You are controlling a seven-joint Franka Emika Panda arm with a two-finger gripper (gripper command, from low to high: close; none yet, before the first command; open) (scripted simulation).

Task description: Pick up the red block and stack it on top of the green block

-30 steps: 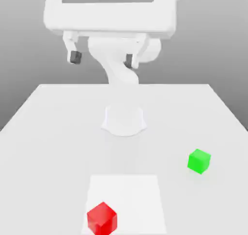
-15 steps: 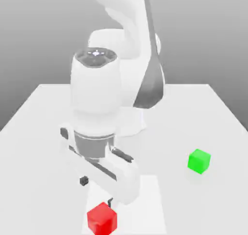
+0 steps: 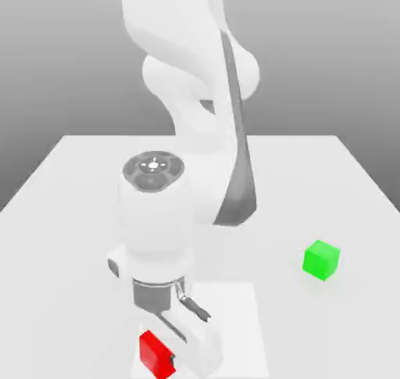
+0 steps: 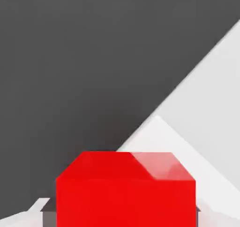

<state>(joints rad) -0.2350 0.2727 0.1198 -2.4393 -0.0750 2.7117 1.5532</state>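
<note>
The worktop is pale, flat and almost white, with its far edge running level across the scene and its sides spreading toward the near end. A brighter square patch lies on the near part. Beyond the far edge is a plain grey background, lighter high up and darker lower down. In the hand view, the worktop's edge cuts slantwise against a dark grey area.

The red block is at the near end, on the exterior view's left, over the near left part of the bright patch. It is a cube, so it has no long axis to speak of. Its sides are turned aslant to the worktop's edges, while in the hand view they line up squarely with the end effector. Whether its underside touches the surface I cannot tell.

The end effector is closed on the red block, with a dark pad against each of two opposite sides. The white arm reaches over from the far side, its wrist pointing down.

The green block sits on the exterior view's right, farther off than the red one and well apart from it, also turned aslant.
</note>
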